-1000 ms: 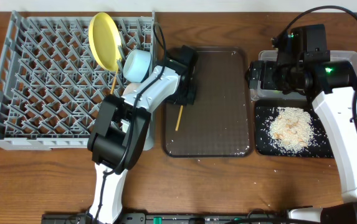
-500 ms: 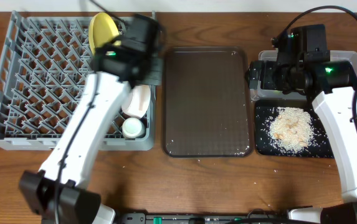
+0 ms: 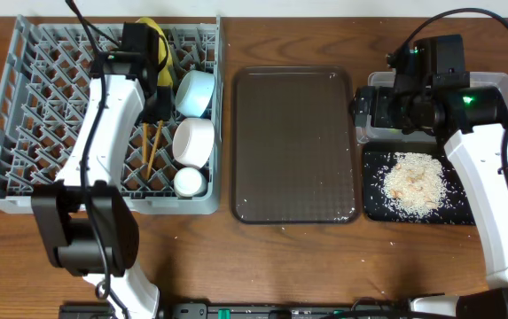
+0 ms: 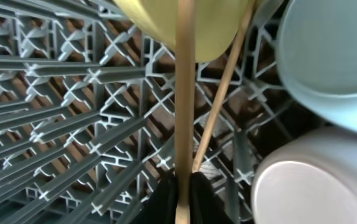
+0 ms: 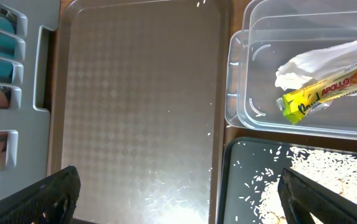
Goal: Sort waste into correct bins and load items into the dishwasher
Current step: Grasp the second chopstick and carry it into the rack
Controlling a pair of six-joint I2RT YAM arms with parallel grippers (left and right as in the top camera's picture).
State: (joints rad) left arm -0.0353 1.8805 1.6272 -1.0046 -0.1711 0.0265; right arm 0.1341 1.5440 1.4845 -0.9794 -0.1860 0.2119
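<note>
While the left wrist view looks closest, the left gripper (image 4: 182, 190) at bottom centre has its black fingers pinched together on one thin wooden chopstick (image 4: 185, 93), which runs straight up the middle of the frame. A second chopstick (image 4: 220, 93) leans just beside it, slanting to the upper right, over the pegs of the large square grey plastic dish rack (image 4: 72, 93). Beyond them the round yellow plate (image 4: 190, 25) fills the top centre, the light blue bowl (image 4: 334, 56) the upper right and the white bowl (image 4: 315, 186) the lower right. Seen from overhead, all of these stand in the rack's right-hand part at upper left, and the small white cup (image 3: 189, 182) sits just below the white bowl. In the right wrist view the right gripper (image 5: 178, 180) is spread wide and holds nothing, its fingers at the lower corners and the dark brown serving tray (image 5: 141, 93) showing between them. Farther off, at upper right, the clear rectangular plastic box (image 5: 259, 81) holds the crumpled white paper napkin (image 5: 315, 59) and the yellow-and-orange snack wrapper (image 5: 321, 96). Below it, the shallow glossy black rectangular tray (image 5: 235, 186) carries whitish rice-like food scraps (image 5: 328, 180).
</note>
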